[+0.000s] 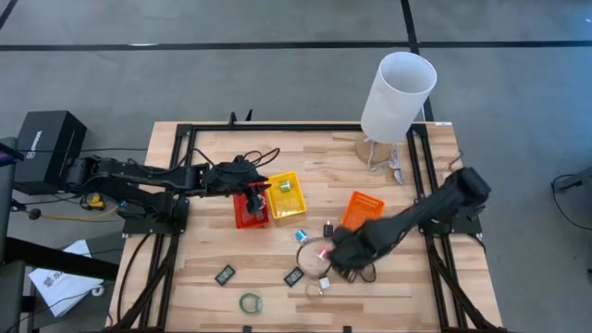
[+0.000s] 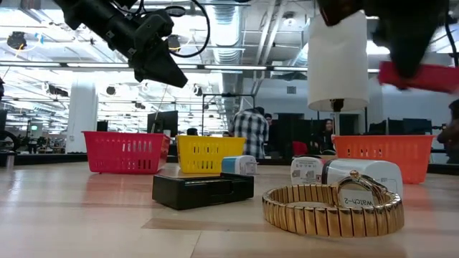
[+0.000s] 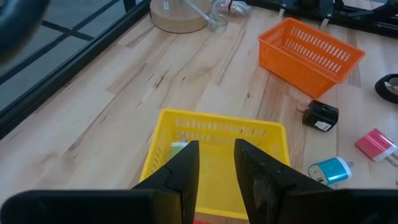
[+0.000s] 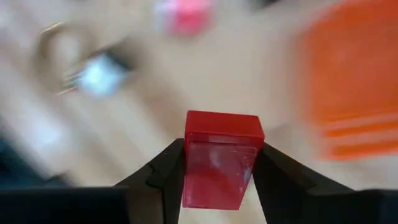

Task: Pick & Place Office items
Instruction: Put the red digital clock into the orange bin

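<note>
**Ana:** Gripper on the right (image 1: 335,257) first: from above it hangs low over the desk (image 1: 203,199) amid the scattered items, just beside the orange tray (image 1: 363,209). The left gripper (image 1: 259,190) hovers over the seam between the red tray (image 1: 248,215) and the yellow tray (image 1: 285,196). A green ring (image 1: 251,302) lies near the desk's front edge, well apart from both.

**Ben:** At desk height, a gold watch band (image 2: 331,209) and a flat black box (image 2: 202,190) sit up front. High on the right, a red block (image 2: 417,76) shows blurred, off the desk.

**Ana:** The left wrist camera shows its fingers (image 3: 181,175) a little apart with nothing between them, the yellow tray beneath. Beyond lie a blue item (image 3: 331,170), a pink one (image 3: 376,144) and a small black one (image 3: 320,115).

**Ben:** The right wrist camera settles it: that gripper (image 4: 217,180) is pinching the red block (image 4: 220,160) squarely, one finger flat against each side.

**Ana:** So I'd judge the carry is the step. Keep the grip firm, since the block looks like smooth plastic and could slip. Travel with it raised, clear of the tray's rim, and only let go once it's low inside.

**Ben:** Which tray, though?

**Ana:** I can't tell; colour hints at the red one, where the left arm may be in the way.
</note>
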Action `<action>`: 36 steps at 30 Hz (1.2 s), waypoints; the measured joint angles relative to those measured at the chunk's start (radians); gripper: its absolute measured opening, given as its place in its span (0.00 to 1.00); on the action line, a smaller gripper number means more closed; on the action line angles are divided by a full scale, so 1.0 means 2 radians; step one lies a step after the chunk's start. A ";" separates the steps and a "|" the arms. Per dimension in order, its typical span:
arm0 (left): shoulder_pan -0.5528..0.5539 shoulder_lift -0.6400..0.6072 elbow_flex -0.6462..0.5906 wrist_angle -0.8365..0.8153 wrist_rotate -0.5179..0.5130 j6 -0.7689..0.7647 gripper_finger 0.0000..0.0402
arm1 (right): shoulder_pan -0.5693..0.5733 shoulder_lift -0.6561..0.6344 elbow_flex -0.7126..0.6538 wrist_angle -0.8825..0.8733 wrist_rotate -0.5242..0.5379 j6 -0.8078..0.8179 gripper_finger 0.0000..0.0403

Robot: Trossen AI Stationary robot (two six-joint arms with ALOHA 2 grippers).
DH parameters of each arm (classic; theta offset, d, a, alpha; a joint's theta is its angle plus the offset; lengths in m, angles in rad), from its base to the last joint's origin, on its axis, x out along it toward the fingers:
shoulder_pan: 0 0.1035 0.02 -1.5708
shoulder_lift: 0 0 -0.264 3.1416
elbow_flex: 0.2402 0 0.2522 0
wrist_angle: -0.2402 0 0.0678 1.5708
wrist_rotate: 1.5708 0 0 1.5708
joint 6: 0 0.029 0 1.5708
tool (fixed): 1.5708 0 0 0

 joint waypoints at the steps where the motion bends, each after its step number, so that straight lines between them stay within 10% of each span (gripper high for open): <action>1: 0.000 0.000 0.000 0.000 0.000 0.000 0.24 | -0.006 -0.012 0.000 -0.021 0.020 -0.008 0.38; 8: 0.000 0.000 0.000 0.002 0.000 0.000 0.24 | -0.041 -0.054 -0.004 -0.094 0.107 -0.059 0.39; 36: -0.004 0.000 0.000 0.004 0.003 -0.007 0.24 | -0.177 -0.050 -0.224 0.080 0.024 -0.235 0.50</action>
